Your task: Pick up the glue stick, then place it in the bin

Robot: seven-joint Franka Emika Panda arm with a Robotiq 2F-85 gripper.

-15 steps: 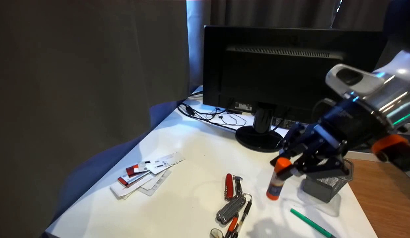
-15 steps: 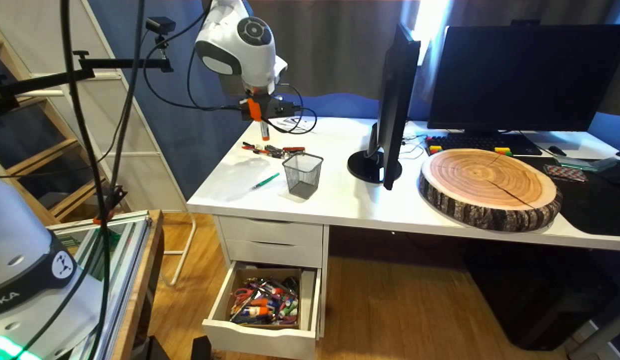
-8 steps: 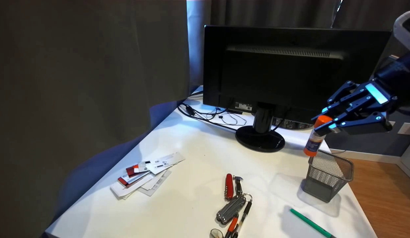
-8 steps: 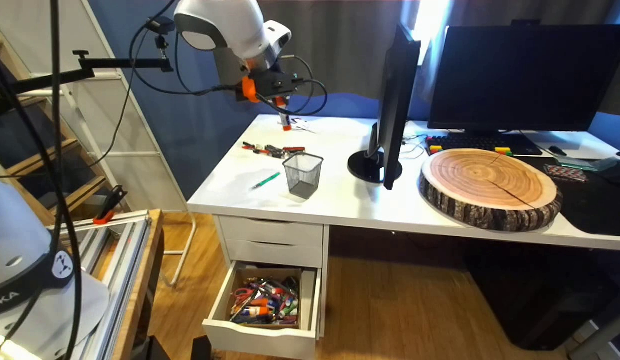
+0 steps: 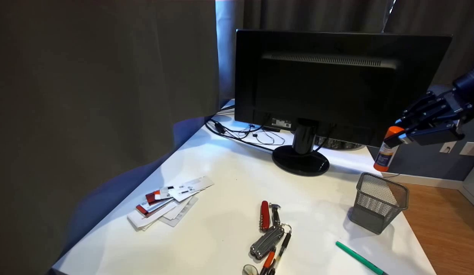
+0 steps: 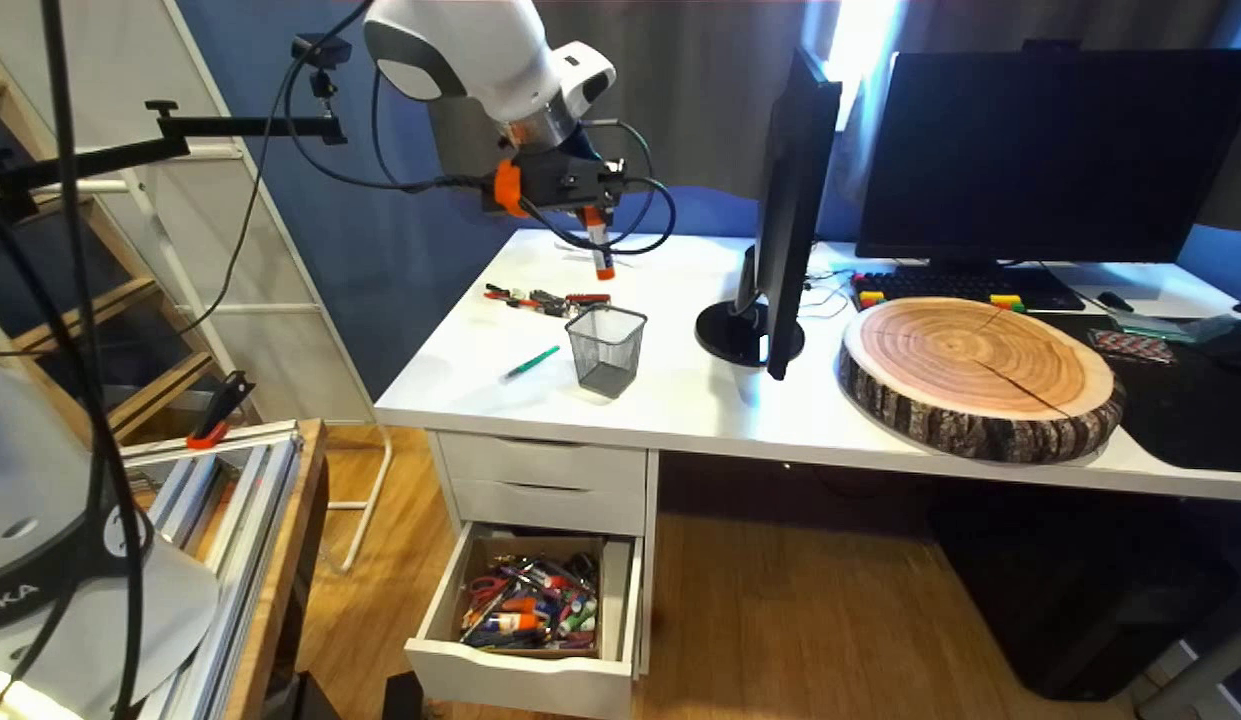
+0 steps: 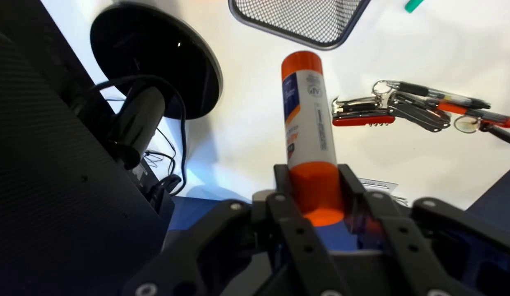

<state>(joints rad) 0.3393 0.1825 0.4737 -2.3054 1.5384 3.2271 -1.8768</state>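
Note:
The glue stick [image 7: 310,115] is a white tube with a blue label and orange ends. My gripper [image 7: 316,181] is shut on its orange cap end, one finger on each side. The tube points away from the jaws, slightly tilted in both exterior views [image 5: 383,157] [image 6: 602,258]. The gripper holds it in the air above the desk. The bin [image 5: 366,218] is a grey wire-mesh cup near the desk edge. The glue stick is above the level of its rim in both exterior views [image 6: 608,376]. In the wrist view, the bin's rim [image 7: 279,29] shows just beyond the stick's far end.
A green pen [image 5: 359,256] lies near the bin. A red pocket knife [image 5: 264,215], a multi-tool [image 5: 267,241] and pens lie mid-desk. Cards [image 5: 172,202] lie farther off. A black monitor [image 5: 336,91] stands close to the arm. An open drawer [image 6: 530,682] is below the desk.
My gripper has carried the glue stick rightward in both exterior views, from above the desk toward the bin. It rose first, then came down slightly in the last half second.

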